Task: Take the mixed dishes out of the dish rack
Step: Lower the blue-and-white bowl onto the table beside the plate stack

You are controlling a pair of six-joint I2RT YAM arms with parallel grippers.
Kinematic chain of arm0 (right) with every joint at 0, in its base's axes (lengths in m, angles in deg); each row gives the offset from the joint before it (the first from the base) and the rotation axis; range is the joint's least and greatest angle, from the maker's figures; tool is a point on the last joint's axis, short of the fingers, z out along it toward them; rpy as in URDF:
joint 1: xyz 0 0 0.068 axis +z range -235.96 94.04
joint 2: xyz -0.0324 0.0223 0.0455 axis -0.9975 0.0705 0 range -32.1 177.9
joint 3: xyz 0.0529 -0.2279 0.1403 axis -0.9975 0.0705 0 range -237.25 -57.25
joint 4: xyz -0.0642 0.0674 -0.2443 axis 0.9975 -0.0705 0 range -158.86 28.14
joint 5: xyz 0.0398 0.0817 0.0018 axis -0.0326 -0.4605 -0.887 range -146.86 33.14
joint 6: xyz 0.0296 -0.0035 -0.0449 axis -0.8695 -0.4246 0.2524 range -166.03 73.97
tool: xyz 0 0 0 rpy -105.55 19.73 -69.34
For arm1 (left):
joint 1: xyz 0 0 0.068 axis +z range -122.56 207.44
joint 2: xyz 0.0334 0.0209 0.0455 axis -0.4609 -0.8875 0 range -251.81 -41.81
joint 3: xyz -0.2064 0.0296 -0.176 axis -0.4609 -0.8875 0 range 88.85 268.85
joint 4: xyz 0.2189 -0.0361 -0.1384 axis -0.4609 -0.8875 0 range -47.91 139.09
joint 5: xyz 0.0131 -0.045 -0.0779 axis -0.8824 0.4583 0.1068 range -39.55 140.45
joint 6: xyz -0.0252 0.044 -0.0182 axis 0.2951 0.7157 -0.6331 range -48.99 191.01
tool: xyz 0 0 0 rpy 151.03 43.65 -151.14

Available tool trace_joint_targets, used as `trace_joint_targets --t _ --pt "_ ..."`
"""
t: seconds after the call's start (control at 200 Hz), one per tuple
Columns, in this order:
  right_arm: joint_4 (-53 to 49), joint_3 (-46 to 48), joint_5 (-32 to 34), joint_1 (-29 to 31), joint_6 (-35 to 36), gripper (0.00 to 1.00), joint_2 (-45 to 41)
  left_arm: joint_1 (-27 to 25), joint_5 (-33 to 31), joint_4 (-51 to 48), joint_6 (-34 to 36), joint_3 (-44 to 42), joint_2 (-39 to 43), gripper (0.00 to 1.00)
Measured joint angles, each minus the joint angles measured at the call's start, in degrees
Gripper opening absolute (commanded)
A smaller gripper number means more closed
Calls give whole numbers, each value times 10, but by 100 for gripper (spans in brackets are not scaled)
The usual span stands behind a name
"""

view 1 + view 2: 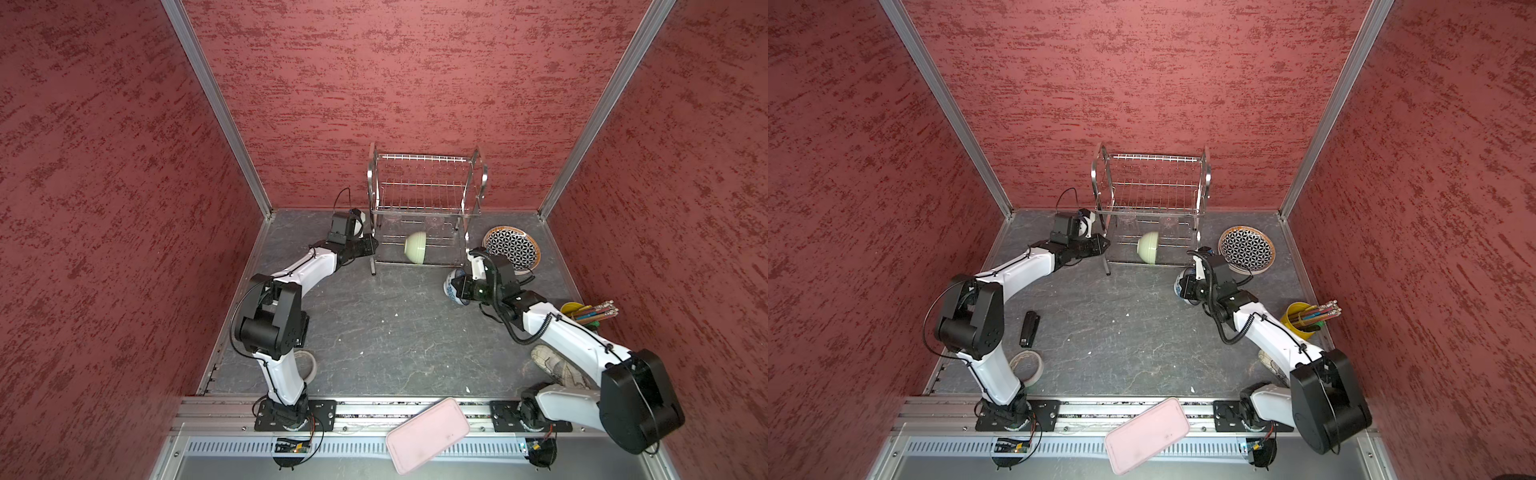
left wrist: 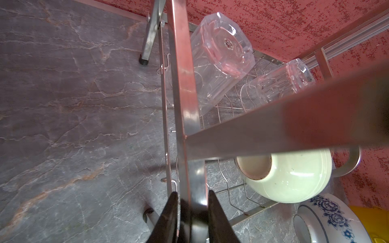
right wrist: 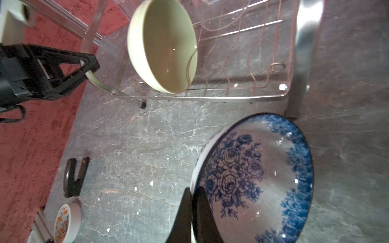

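The dish rack is stood upright at the far end of the table, with its long side running left to right. It is made of shiny steel wire, with two shelves and round-topped side frames.

On the low shelf the pale green bowl is stood on its edge. Its mouth is turned to the right and its foot to the left. Farther back, the left clear cup and the right clear cup are set upside down and tilted.

The rack's left side frame is pinched between the narrow jaws of the left gripper. The rim of the blue-floral white bowl is held tight by the right gripper, just near-right of the rack. This bowl is tipped on its edge, mouth to the right. The black-and-white plate is laid flat to the right of the rack.

The table is dark grey like stone, with pale cracks. Rough red walls are seen on three sides.
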Motion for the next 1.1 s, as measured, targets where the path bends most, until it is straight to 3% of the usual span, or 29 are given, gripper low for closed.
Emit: trace_joint_targets --t 0.556,1.097 --pt "-128 -33 160 11 23 0 46 1 2 0 0 0 0 26" --pt "-132 -76 213 12 38 0 114 2 6 0 0 0 0 26"
